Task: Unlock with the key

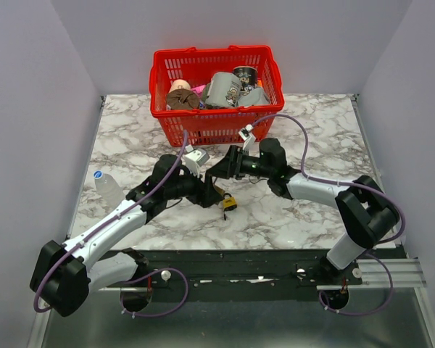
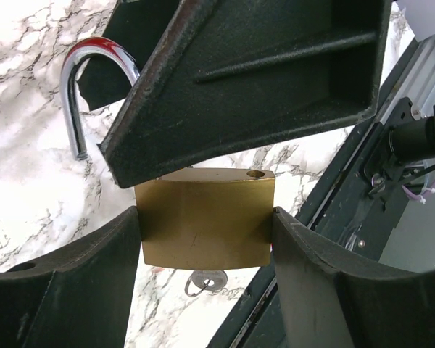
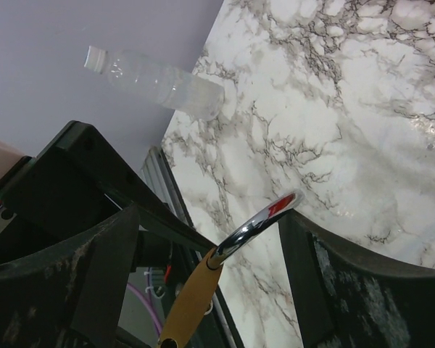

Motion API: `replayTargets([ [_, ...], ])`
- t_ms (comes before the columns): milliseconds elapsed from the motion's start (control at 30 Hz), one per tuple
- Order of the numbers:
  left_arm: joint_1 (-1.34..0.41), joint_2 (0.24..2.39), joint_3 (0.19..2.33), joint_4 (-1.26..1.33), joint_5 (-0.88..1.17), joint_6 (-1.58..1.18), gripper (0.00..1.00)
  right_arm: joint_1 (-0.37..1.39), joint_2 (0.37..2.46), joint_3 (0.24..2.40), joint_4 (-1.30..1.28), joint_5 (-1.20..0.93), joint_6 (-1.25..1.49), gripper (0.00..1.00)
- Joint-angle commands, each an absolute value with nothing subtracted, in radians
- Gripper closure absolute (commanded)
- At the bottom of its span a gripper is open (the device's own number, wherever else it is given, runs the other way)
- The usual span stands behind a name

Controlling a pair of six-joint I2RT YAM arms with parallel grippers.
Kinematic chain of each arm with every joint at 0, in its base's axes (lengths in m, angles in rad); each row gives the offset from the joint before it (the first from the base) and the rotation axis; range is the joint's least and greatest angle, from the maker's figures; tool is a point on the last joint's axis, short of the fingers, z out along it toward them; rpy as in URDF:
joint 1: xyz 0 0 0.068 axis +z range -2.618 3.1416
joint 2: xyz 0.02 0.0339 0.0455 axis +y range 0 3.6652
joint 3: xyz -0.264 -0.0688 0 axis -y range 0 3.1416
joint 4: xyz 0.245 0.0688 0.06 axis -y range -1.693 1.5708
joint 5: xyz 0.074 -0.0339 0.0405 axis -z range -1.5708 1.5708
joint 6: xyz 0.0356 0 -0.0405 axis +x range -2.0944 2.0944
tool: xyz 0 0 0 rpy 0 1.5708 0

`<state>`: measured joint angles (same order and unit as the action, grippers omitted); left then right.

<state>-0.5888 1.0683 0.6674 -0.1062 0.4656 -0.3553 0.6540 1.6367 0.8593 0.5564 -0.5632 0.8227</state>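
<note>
So, notes from my end. Left gripper (image 2: 205, 226) clamped on narrow sides of brass padlock (image 2: 203, 196), held mid-table on near side of red basket (image 1: 203, 125). Key (image 2: 205, 281) sits in keyway at end opposite shackle (image 2: 76, 94), long axis in line with lock body, only head showing. Right gripper (image 3: 210, 221) spread wide, straddling shackle, not pinching it far as I can tell. So free arm is at wrong end, with whole lock body between it and key. Shackle looks popped already tbh.

The desk (image 1: 326, 138) is white, grey-veined marble; the basket (image 1: 203, 127) red; the padlock (image 2: 203, 217) brass-gold, its shackle (image 2: 76, 101) silver with a red glint, perhaps reflected; the key (image 2: 205, 281) grey.
</note>
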Motion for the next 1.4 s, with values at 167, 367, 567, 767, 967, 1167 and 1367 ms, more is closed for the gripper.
replayTargets([
  [167, -0.597, 1.071, 0.721, -0.046, 0.428, -0.350, 1.00, 0.663, 1.637, 0.862, 0.612, -0.552, 0.818, 0.14],
  [367, -0.591, 1.100, 0.753, -0.156, 0.267, -0.327, 1.00, 0.615, 1.580, 0.807, 0.566, -0.469, 0.761, 0.09],
  [567, -0.568, 1.144, 0.775, -0.205, 0.190, -0.321, 1.00, 0.526, 1.447, 0.730, 0.525, -0.442, 0.704, 0.08],
  [767, -0.520, 1.226, 0.837, -0.334, 0.006, -0.287, 1.00, 0.437, 1.322, 0.649, 0.485, -0.431, 0.660, 0.07],
  [967, -0.496, 1.299, 0.905, -0.431, -0.198, -0.212, 1.00, 0.397, 1.191, 0.620, 0.398, -0.411, 0.597, 0.06],
  [1167, -0.436, 1.466, 1.020, -0.505, -0.222, -0.212, 1.00, 0.394, 1.114, 0.609, 0.351, -0.385, 0.554, 0.06],
  [1367, -0.433, 1.621, 1.132, -0.568, -0.282, -0.218, 1.00, 0.391, 1.091, 0.598, 0.345, -0.380, 0.542, 0.06],
])
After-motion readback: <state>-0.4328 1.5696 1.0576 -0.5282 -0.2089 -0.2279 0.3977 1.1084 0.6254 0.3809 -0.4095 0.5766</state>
